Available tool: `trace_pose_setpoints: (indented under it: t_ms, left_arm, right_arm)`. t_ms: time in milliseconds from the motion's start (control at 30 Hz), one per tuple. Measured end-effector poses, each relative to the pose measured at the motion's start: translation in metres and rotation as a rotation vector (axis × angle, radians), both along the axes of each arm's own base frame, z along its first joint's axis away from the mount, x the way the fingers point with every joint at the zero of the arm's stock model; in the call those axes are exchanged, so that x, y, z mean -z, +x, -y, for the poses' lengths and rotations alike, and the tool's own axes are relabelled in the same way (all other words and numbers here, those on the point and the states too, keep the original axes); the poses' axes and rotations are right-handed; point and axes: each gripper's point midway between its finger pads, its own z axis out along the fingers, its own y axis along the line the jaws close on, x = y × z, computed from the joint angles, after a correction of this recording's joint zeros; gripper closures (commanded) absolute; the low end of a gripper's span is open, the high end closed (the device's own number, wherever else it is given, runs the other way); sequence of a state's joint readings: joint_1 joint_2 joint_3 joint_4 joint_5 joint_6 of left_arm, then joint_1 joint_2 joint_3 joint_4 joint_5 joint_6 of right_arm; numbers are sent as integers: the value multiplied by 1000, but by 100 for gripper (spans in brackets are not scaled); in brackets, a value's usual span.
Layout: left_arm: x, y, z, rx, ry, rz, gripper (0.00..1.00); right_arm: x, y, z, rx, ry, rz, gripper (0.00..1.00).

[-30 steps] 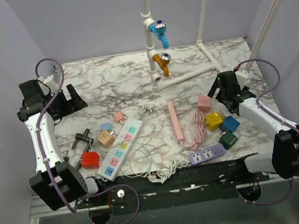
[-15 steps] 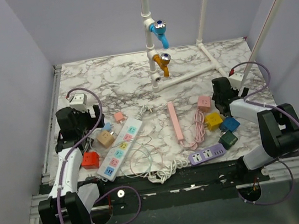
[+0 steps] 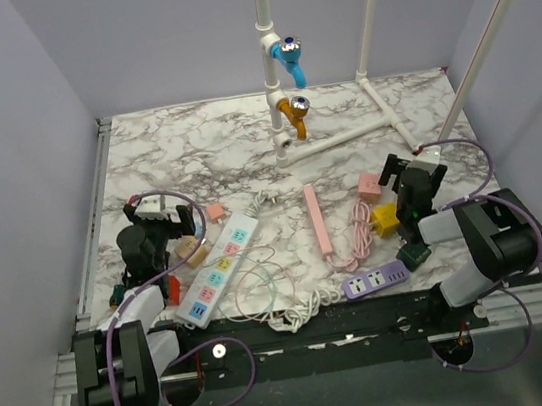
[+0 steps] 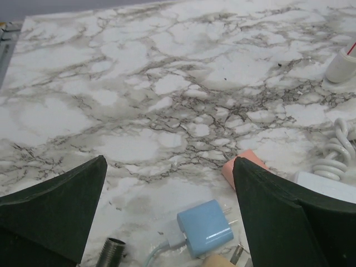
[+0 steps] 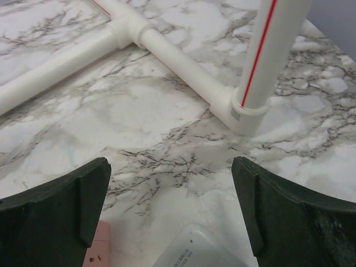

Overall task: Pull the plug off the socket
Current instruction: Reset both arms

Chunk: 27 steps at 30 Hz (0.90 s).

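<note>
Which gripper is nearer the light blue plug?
Left. The left gripper is open right at the light blue plug; the right gripper is across the table, beside the yellow adapter.

The marble worktop (image 3: 192,143) carries a white power strip (image 3: 217,266) at left, a pink strip (image 3: 317,219) at centre and a purple strip (image 3: 375,278) near the front edge. A pink cube (image 3: 369,186), a yellow cube (image 3: 386,218) and a dark green cube (image 3: 413,255) lie at right, with a white pipe frame (image 3: 342,135) farther back.

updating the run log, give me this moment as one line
left gripper: open, empty, blue plug ahead | right gripper: open, empty, white pipe ahead | task: nothing gripped yet
</note>
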<state>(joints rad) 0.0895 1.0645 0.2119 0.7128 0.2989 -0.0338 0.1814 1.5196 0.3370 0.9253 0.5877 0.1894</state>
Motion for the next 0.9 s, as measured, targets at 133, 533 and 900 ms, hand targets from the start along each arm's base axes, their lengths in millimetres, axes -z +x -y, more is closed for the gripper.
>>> trace_pose_setpoints:
  t_ms: [133,533,900]
  left_arm:
    - [-18,10,-5,-22,12,113,2]
    - [-19,7,-8,-58,21,233,1]
    - [-37,32,-3,-45,25,222,1]
  right_arm:
    - [-5,10,-10,-66,-11,49,0]
    - [4,-28,-27,-244,-60,123,0]
    - [-19,11,-18,-195,-4,184,0]
